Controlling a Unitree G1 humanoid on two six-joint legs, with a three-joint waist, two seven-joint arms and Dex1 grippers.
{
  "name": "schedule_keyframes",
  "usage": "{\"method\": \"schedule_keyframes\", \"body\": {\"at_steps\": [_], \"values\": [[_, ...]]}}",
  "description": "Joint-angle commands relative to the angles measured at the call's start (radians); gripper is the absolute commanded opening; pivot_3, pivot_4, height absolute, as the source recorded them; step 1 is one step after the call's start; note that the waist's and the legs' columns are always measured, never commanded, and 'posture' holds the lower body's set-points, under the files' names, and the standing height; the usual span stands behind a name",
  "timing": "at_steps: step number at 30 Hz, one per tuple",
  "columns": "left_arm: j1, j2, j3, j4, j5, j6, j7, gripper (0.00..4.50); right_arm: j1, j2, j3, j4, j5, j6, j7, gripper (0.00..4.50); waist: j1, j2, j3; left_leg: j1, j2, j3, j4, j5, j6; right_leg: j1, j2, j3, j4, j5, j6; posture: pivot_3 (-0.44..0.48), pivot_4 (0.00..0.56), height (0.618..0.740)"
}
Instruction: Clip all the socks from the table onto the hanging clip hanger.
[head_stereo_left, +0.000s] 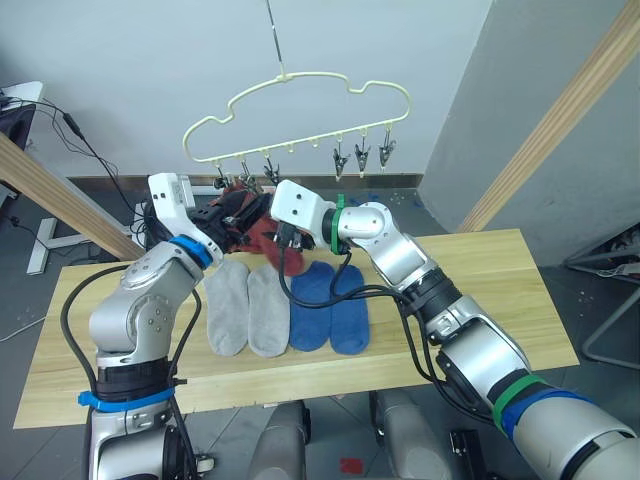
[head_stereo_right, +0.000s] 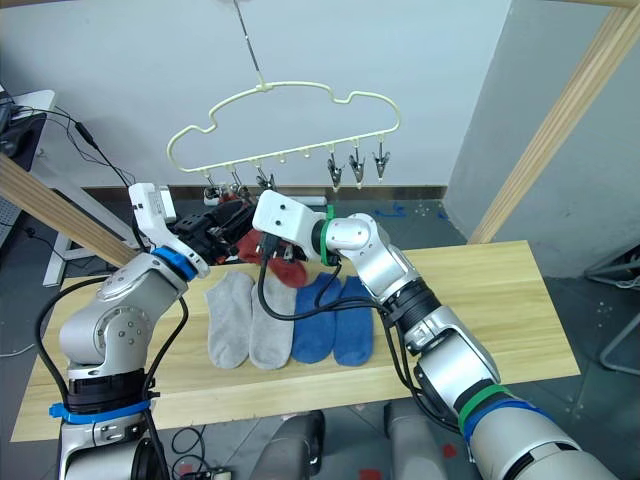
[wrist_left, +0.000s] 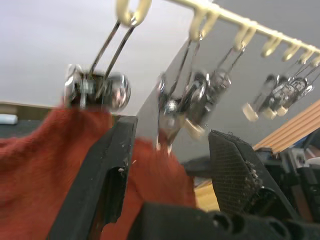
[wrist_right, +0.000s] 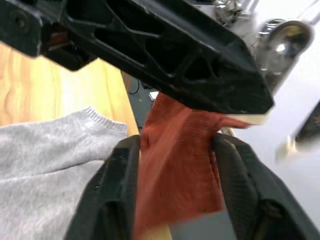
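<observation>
Two light grey knit socks (head_stereo_left: 246, 308) and two blue socks (head_stereo_left: 331, 305) lie on the yellowish wooden table (head_stereo_left: 500, 300). Above them, under the cloud-shaped pale yellow-green clip hanger (head_stereo_left: 300, 120), the right gripper (wrist_right: 172, 190) is letting go of a brick red sock (wrist_right: 177, 170) held by the clips; the left gripper (wrist_left: 170, 165) is spread apart.

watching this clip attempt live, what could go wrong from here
The right gripper is letting go of the red sock, so it may slip out of the clips. The left gripper is open among crowded clips on the clip hanger; it could knock them swinging or snag one.
</observation>
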Motion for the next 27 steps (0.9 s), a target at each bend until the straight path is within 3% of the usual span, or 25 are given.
{"method": "schedule_keyframes", "body": {"at_steps": [1, 9, 15, 27], "values": [[0.026, 0.023, -0.010, -0.071, 0.036, -0.056, -0.017, 2.57, 0.039, -0.036, 0.012, -0.118, -0.003, -0.017, 0.033, 2.12, 0.000, 0.000, 0.000, 0.000, 0.000, 0.000, 0.000, 0.000, 0.000, 0.000, 0.000, 0.000, 0.000, 0.000, 0.000, -0.044, 0.296, 0.740], [0.131, 0.043, -0.146, -0.080, 0.284, -0.371, -0.073, 2.57, 0.230, -0.237, -0.041, -0.488, 0.075, 0.142, 0.163, 2.12, 0.004, 0.000, 0.000, 0.000, 0.000, 0.000, 0.000, 0.000, 0.000, 0.000, -0.001, 0.000, -0.001, 0.000, 0.000, -0.045, 0.301, 0.740], [0.120, -0.043, -0.181, -0.017, 0.407, -0.521, 0.024, 2.57, 0.307, -0.359, -0.157, -0.713, 0.162, 0.321, 0.175, 2.12, 0.006, 0.000, 0.000, 0.000, 0.001, 0.000, 0.000, -0.002, 0.004, 0.001, -0.001, 0.000, -0.001, 0.001, -0.002, -0.067, 0.307, 0.740], [0.092, -0.144, -0.197, 0.079, 0.491, -0.629, 0.108, 2.57, 0.358, -0.479, -0.285, -0.873, 0.273, 0.442, 0.139, 2.12, 0.002, -0.001, 0.000, 0.000, 0.000, 0.002, 0.000, -0.002, 0.004, 0.001, -0.001, 0.000, 0.000, 0.001, -0.002, -0.087, 0.318, 0.740]]}}
